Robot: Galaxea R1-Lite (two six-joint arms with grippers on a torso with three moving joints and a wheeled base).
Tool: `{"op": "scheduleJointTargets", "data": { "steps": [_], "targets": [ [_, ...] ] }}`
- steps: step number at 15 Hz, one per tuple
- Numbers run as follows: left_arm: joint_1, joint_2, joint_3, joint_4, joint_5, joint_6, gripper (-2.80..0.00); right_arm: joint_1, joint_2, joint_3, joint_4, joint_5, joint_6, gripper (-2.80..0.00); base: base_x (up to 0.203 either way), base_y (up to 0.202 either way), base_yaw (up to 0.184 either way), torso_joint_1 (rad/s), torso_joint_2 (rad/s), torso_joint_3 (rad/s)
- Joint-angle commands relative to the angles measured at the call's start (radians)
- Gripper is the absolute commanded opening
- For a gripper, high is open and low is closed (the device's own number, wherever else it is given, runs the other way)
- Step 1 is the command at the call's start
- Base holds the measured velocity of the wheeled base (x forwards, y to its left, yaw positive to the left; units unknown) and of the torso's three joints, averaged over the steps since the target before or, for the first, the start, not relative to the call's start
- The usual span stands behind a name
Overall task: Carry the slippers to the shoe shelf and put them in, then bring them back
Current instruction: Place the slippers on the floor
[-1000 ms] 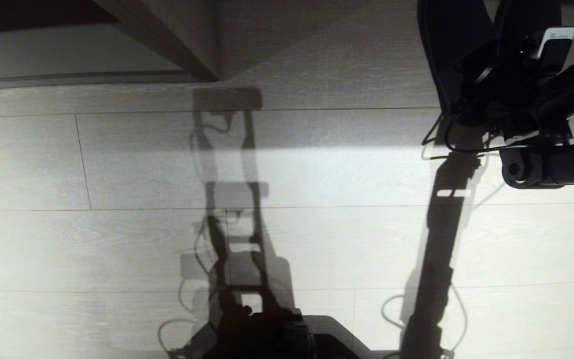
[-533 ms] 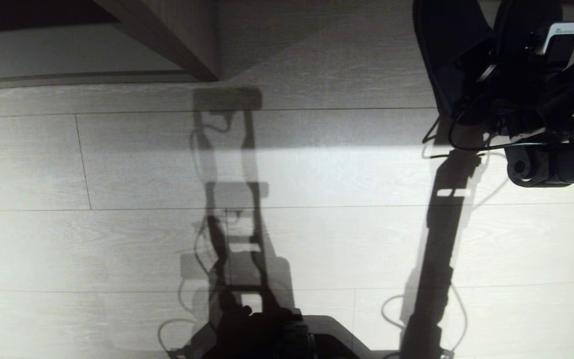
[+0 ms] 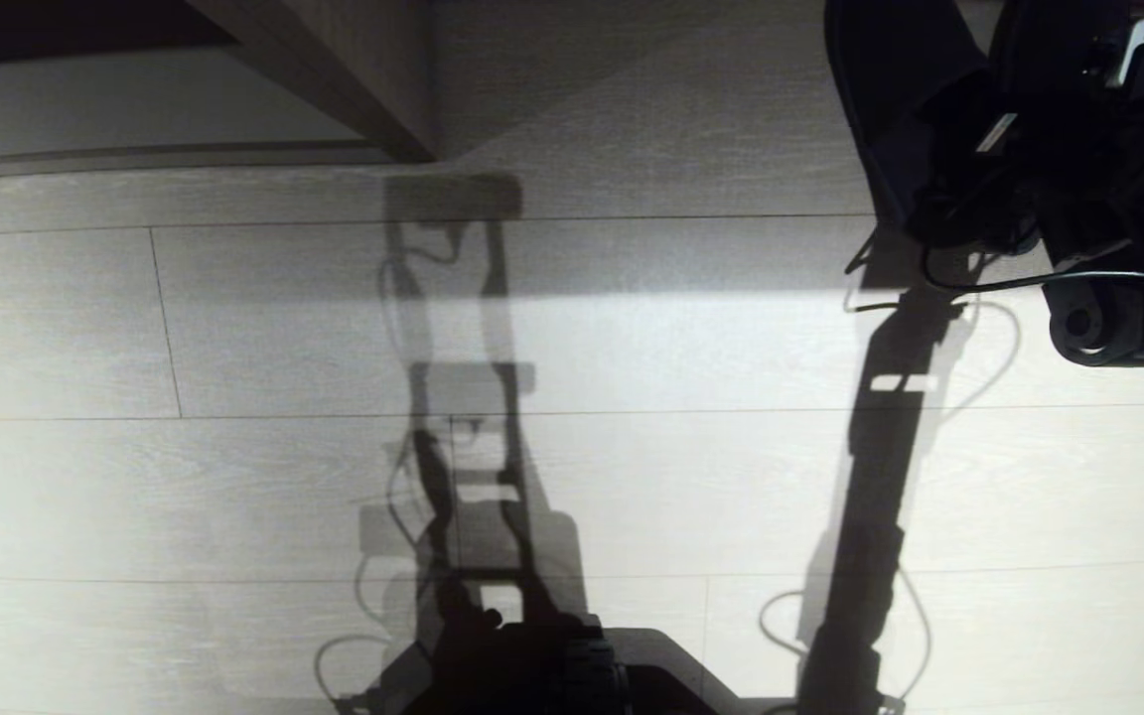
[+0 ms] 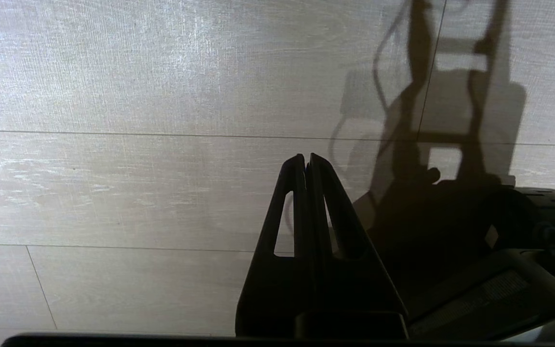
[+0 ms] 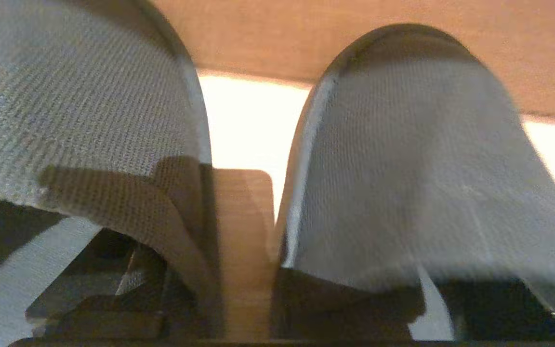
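Note:
The slippers [image 5: 417,164] stand side by side on the floor, two grey-blue ribbed toes with a strip of sunlit floor between them. In the head view they are a dark shape [image 3: 890,89] at the top right, in shadow. My right gripper [image 5: 229,270] sits over them, open, one dark finger [image 5: 94,289] at each slipper's opening and holding nothing. The right arm [image 3: 1078,149] covers the gripper in the head view. The shoe shelf [image 3: 85,109] shows at the top left, with its pale base board, upright divider and dark back. My left gripper [image 4: 306,156] hangs parked and shut over the floor.
Pale plank floor [image 3: 234,477] fills the head view, crossed by long shadows of my arms and torso. My dark base [image 3: 572,675] sits at the near edge. A cable loops below the right wrist [image 3: 989,288].
The right arm has drawn back toward the right edge of the head view and up a little. The slippers have stayed where they stand.

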Motion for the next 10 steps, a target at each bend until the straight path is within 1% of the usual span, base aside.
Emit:
{"op": "scheduleJointTargets", "data": {
  "steps": [1, 6, 8, 10],
  "targets": [
    [0.0, 0.0, 0.0, -0.001, 0.001, 0.0, -2.8, -0.003, -0.031, 0.023, 0.009, 0.009, -0.001, 0.0, 0.0, 0.0, 0.0, 0.0, 0.0, 0.0],
    [0.0, 0.0, 0.0, -0.001, 0.001, 0.0, -2.8, -0.004, -0.064, 0.071, 0.028, 0.042, -0.003, 0.0, 0.0, 0.0, 0.0, 0.0, 0.0, 0.0],
    [0.0, 0.0, 0.0, -0.001, 0.001, 0.0, -2.8, -0.004, -0.064, 0.071, 0.028, 0.042, -0.003, 0.0, 0.0, 0.0, 0.0, 0.0, 0.0, 0.0],
    [0.0, 0.0, 0.0, -0.001, 0.001, 0.0, -2.8, -0.004, -0.096, 0.119, 0.041, 0.068, -0.003, 0.0, 0.0, 0.0, 0.0, 0.0, 0.0, 0.0]
  ]
}}
